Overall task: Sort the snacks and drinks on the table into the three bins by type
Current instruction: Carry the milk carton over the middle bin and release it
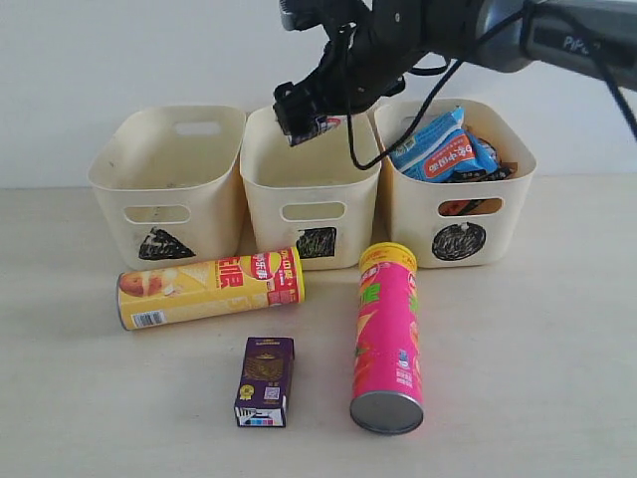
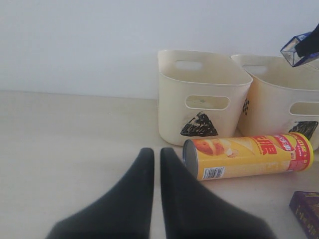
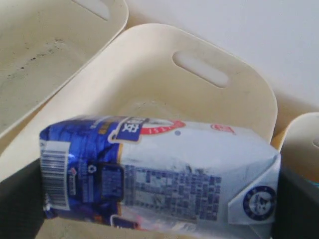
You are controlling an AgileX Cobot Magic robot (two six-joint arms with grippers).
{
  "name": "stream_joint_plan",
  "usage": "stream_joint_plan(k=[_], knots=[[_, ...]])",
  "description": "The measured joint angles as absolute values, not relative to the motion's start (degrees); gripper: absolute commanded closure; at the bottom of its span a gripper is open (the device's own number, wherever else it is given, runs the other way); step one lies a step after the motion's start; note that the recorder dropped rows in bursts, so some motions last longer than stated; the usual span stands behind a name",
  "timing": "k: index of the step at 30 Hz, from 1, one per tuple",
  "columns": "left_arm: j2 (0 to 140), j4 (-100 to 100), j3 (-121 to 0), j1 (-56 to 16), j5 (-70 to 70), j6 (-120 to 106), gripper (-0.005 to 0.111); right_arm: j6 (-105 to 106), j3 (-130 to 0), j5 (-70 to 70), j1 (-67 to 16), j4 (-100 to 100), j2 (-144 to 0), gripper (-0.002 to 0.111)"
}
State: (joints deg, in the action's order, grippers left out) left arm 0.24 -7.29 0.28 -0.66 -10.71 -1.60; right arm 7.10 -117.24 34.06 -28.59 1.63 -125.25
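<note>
**Blue carton held over the square bin**

Exterior view: Three cream bins stand in a row at the back of the table [image 1: 537, 349]. The square bin [image 1: 311, 189] is in the middle, the triangle bin [image 1: 169, 184] touches its left side, and the circle bin [image 1: 460, 189] is just right of it. The right gripper [image 1: 302, 112] reaches in from the upper right and hangs above the square bin's back rim, its jaws clamped on the blue carton [image 1: 320, 126]. Packets [image 1: 443, 149] are piled in the circle bin. The yellow tube [image 1: 209, 289] lies on its side just in front of the square bin and runs off to the left. The pink tube [image 1: 388, 339] lies in front and to the right, with its metal end towards the camera. The purple carton [image 1: 265, 381] lies flat further in front of the square bin, between the two tubes.

Left wrist view: The left gripper [image 2: 155, 159] sits well above bare table, left of the square bin [image 2: 284, 99] and in front of it. Its jaws are drawn together with only a thin slit between them, and they hold nothing. The yellow tube [image 2: 249, 155] lies just beyond them, in front of the triangle bin [image 2: 202, 94]. The blue carton [image 2: 294, 50] shows above the square bin.

Right wrist view: The blue carton [image 3: 159, 174] lies crosswise between the dark jaws, pinched at both ends. The hollow of the square bin [image 3: 149, 74] is directly beneath it.
</note>
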Motion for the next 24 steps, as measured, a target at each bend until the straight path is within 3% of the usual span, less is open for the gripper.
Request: stream_joint_plan(k=[3,5,7,10,11,20,24], knots=[[0.24,-7.29,0.28,-0.66,-10.71,-1.6,0.103,5.58,-118.99,33.72,-28.59,3.8,-127.86,0.102],[0.24,-7.29,0.28,-0.66,-10.71,-1.6,0.103,4.55,-119.21,33.5,-28.59,4.64,-129.09,0.091],[0.24,-7.29,0.28,-0.66,-10.71,-1.6,0.103,4.02,-119.21,33.5,-28.59,5.03,-130.13,0.072],[0.24,-7.29,0.28,-0.66,-10.71,-1.6,0.103,3.89,-119.21,33.5,-28.59,5.03,-130.98,0.031],[0.24,-7.29,0.28,-0.66,-10.71,-1.6,0.103,3.81,-119.21,33.5,-28.59,5.03,-131.21,0.023],[0.24,-7.29,0.28,-0.66,-10.71,-1.6,0.103,3.67,-119.21,31.58,-28.59,5.32,-130.98,0.021],[0.24,-7.29,0.28,-0.66,-10.71,-1.6,0.103,2.48,-119.3,31.38,-28.59,5.37,-130.63,0.008]])
